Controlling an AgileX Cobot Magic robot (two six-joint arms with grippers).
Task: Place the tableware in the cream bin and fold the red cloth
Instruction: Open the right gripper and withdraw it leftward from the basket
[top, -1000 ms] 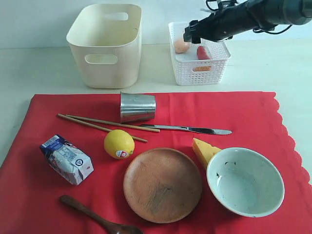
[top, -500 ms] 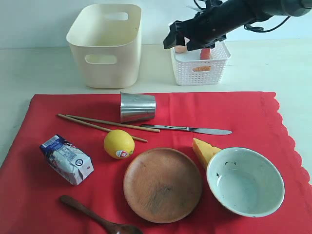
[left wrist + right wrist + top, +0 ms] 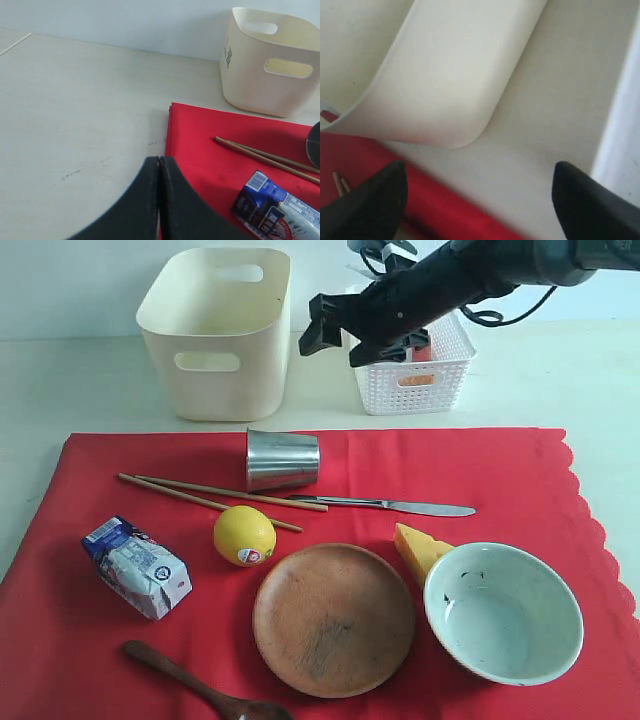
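- The right gripper, jaws spread wide and empty, hangs at upper centre of the exterior frame, between the cream bin and the white lattice basket.
- The left gripper, fingers pressed together on nothing, sits over bare table just off the red cloth.
- Below the right gripper in the frame, the steel tumbler stands near the cloth's top edge. It is probably light, rigid and slippery, best pinched across its wall.
- The chopsticks run left to right, dipping slightly rightward. They are thin and likely roll.
- The table knife points its blade right.
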